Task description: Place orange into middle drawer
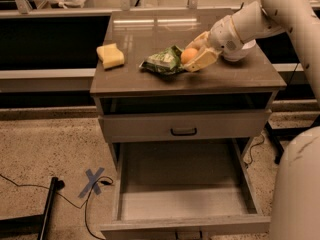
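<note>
We seem to be in a robot test lab. A speckled floor (pixel 45 144) carries a blue tape cross (pixel 94 181) and loose black cables (pixel 25 180) at lower left. A grey drawer cabinet (pixel 150 34) stands mid-frame, and the robot's gripper (pixel 194 59) clasps the orange (pixel 189 55) above its top, right of centre.

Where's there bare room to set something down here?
The open middle drawer is bare inside. On the cabinet top: the back strip behind the sponge and green bag, and the front-left corner. Crowded mid-top, where the gripper holds the orange beside the bag.
</note>
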Robot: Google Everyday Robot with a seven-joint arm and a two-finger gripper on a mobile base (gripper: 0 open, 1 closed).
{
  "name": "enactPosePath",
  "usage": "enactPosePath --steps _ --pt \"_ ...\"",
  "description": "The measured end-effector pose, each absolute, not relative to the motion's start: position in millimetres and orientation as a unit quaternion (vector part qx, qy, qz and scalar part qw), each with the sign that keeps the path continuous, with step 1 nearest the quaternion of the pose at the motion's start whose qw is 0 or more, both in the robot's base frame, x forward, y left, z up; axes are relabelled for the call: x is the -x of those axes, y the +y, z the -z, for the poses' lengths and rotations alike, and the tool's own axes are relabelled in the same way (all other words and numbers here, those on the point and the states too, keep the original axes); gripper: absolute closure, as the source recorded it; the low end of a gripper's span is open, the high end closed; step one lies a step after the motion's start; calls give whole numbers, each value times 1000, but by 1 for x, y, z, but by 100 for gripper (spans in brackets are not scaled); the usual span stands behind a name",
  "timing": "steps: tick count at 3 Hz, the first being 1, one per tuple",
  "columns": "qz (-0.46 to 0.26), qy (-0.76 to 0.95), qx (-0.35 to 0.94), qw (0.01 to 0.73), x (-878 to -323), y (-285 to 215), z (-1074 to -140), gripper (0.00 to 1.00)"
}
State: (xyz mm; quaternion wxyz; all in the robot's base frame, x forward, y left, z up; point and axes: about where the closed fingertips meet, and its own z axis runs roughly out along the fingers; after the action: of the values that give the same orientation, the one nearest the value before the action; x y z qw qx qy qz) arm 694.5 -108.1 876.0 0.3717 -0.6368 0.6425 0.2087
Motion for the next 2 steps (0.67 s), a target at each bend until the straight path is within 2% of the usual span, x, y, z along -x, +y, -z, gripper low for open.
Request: enactPosePath --steps 2 --pt "-193 654 599 421 -621 -146 -939 100"
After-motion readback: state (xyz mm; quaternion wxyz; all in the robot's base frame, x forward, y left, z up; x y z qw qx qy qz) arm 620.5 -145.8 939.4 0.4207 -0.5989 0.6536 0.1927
